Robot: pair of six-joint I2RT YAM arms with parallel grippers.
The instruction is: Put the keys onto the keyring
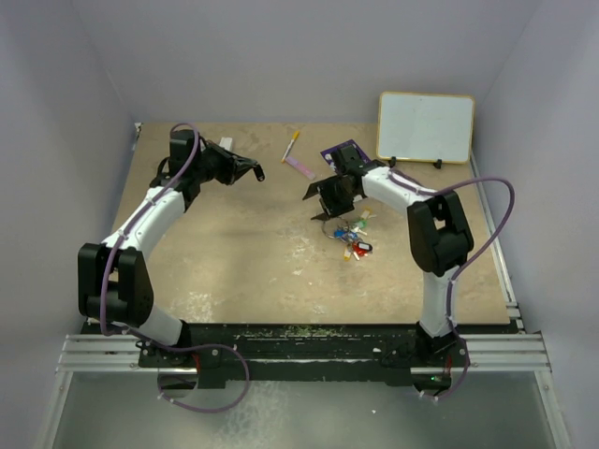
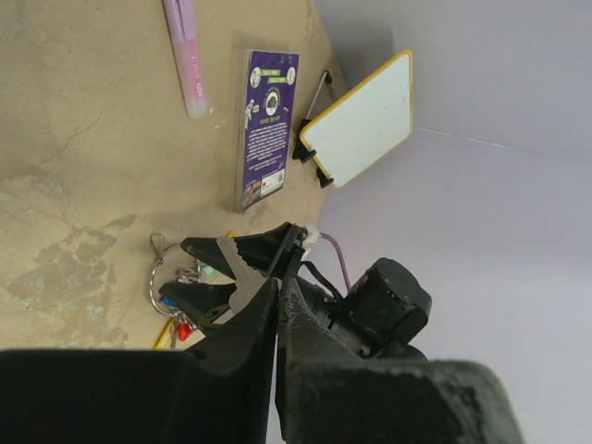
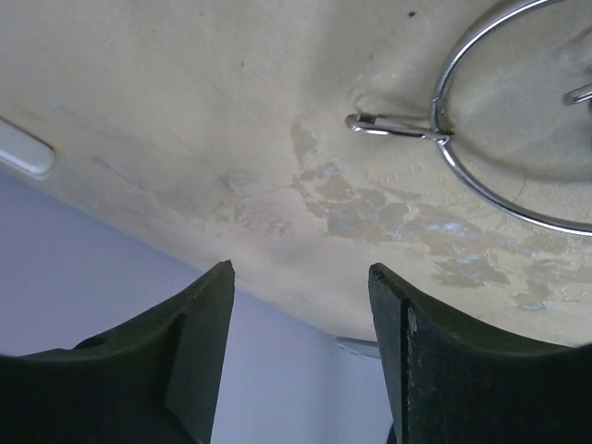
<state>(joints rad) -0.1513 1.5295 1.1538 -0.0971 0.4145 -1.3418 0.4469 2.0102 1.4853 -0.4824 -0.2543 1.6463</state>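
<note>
The keyring (image 3: 437, 106) lies flat, its clasp (image 3: 398, 127) pointing away from the keys (image 1: 356, 239).

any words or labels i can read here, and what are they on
No text is legible.
purple card: white print and small green badges, too small and blurred to read.
whiteboard: blank.
pink pen: no marking I can make out.

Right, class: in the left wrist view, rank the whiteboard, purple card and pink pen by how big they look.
1. whiteboard and purple card: about equal, too close to rank; the whiteboard lies farther off.
2. pink pen: smallest, though the frame cuts it off.
</note>
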